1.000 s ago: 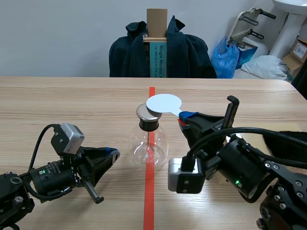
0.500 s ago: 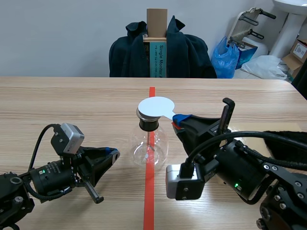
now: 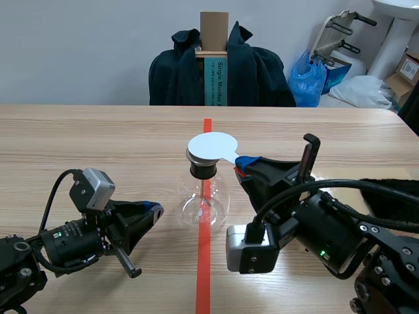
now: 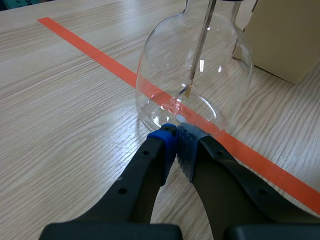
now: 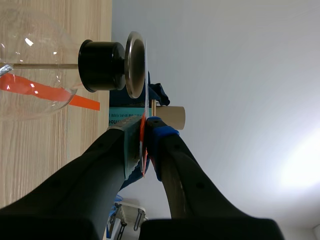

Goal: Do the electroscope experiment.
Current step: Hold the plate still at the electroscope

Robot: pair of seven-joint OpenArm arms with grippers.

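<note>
The electroscope is a round glass flask (image 3: 204, 199) with a black stopper (image 3: 203, 169) and a metal top plate (image 3: 195, 157), standing on the red tape line at mid-table. A thin white disc (image 3: 212, 146) on a handle lies over the metal plate, and my right gripper (image 3: 243, 162) is shut on that handle. In the right wrist view the disc (image 5: 147, 75) is edge-on against the plate (image 5: 135, 64), its handle pinched in the gripper (image 5: 144, 134). My left gripper (image 4: 175, 139) is shut on nothing, low on the table just short of the flask (image 4: 200, 65); its spot in the scene view is (image 3: 154, 209).
A black cloth (image 3: 396, 196) lies on the table at the right, behind my right arm. A tan block (image 4: 285, 35) stands to the right of the flask. Across the table a chair draped in a dark jacket (image 3: 219, 69) holds a cardboard box (image 3: 214, 29).
My right gripper carried the white disc left and slightly down, from beside the metal plate to over it. It has held there for the last half second. The left arm stayed still.
</note>
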